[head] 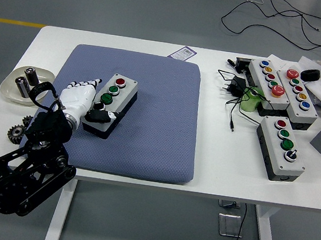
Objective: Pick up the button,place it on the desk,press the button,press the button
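Observation:
A grey button box [121,95] with a black base lies on the blue mat [146,136], left of the mat's middle. Its lid carries a red button [120,82] and two green buttons [110,94] in a row. My left hand [95,99], white with black-tipped fingers, rests against the box's left side. Its fingers [88,84] stretch along that side and its thumb [101,115] lies over the box's near end. The fingers are extended, not curled around the box, and the box sits flat on the mat. My right arm is out of view.
A pale dish [10,91] with two metal cylinders and some gears [17,132] sit left of the mat. At right are three more button boxes [281,149] [268,82] [297,94], a green item [249,100], a black adapter with cable [235,88], and small black parts [310,74].

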You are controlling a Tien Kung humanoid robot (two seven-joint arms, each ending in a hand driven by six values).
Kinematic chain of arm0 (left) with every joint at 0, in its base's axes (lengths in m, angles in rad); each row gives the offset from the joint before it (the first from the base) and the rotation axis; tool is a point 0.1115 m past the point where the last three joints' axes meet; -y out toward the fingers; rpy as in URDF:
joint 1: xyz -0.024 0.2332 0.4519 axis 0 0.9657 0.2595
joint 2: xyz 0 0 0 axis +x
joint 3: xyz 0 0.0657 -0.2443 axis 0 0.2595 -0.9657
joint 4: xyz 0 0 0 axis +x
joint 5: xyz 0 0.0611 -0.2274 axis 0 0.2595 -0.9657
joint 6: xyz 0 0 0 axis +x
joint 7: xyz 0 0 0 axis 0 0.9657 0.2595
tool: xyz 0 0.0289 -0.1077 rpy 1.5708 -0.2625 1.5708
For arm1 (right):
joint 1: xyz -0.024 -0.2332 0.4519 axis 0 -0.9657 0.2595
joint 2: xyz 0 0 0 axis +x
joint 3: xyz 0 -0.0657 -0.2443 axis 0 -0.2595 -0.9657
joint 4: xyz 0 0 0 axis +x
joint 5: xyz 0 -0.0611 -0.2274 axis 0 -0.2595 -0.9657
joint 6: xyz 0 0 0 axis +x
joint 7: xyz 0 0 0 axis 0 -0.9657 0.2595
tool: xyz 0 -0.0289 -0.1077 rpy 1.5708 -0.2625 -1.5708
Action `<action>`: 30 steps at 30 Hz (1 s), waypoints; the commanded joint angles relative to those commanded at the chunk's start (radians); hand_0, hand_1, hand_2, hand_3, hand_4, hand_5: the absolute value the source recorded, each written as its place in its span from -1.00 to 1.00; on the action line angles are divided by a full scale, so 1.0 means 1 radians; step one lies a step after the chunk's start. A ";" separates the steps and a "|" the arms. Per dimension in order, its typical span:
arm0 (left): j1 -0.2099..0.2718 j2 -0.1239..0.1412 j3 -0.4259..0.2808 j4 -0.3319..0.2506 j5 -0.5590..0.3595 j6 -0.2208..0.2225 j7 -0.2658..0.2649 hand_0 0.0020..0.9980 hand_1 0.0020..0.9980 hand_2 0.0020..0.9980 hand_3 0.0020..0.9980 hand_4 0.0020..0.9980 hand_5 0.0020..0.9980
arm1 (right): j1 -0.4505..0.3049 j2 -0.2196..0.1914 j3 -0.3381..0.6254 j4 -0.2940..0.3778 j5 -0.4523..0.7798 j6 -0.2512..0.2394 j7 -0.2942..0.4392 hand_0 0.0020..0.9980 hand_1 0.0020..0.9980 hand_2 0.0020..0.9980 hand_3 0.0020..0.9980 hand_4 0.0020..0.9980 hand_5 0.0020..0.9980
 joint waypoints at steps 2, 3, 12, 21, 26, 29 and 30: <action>-0.002 -0.004 -0.002 0.007 0.009 -0.002 0.000 0.88 1.00 1.00 1.00 1.00 0.25 | 0.000 0.000 0.000 0.000 0.000 0.000 0.000 0.35 0.29 0.38 0.27 -0.38 -0.62; -0.003 -0.006 -0.003 0.011 0.015 -0.004 0.000 0.88 1.00 1.00 1.00 1.00 0.25 | 0.000 0.000 0.000 0.000 -0.002 0.000 0.000 0.35 0.29 0.38 0.27 -0.38 -0.62; -0.019 -0.018 -0.009 0.046 0.070 -0.101 0.000 0.70 1.00 1.00 1.00 1.00 0.10 | -0.003 -0.001 0.004 0.000 -0.010 0.001 0.001 0.35 0.29 0.38 0.27 -0.38 -0.62; -0.034 -0.027 -0.026 0.026 0.098 -0.199 0.000 0.68 1.00 1.00 1.00 1.00 0.14 | -0.005 -0.002 0.006 0.000 -0.011 0.001 0.002 0.35 0.29 0.38 0.27 -0.38 -0.62; -0.037 -0.028 -0.037 0.013 0.038 -0.224 0.000 0.69 1.00 1.00 1.00 1.00 0.24 | -0.004 -0.002 0.000 0.000 -0.001 0.000 0.002 0.35 0.29 0.38 0.27 -0.38 -0.62; -0.038 -0.032 -0.038 0.014 0.024 -0.230 0.000 0.69 1.00 1.00 1.00 1.00 0.24 | -0.004 -0.002 -0.005 0.000 0.005 0.000 0.002 0.35 0.29 0.38 0.27 -0.38 -0.62; -0.038 -0.034 -0.040 0.015 0.022 -0.234 0.000 0.69 1.00 1.00 1.00 1.00 0.24 | -0.005 -0.001 -0.006 0.000 0.008 0.000 0.003 0.35 0.29 0.38 0.27 -0.38 -0.62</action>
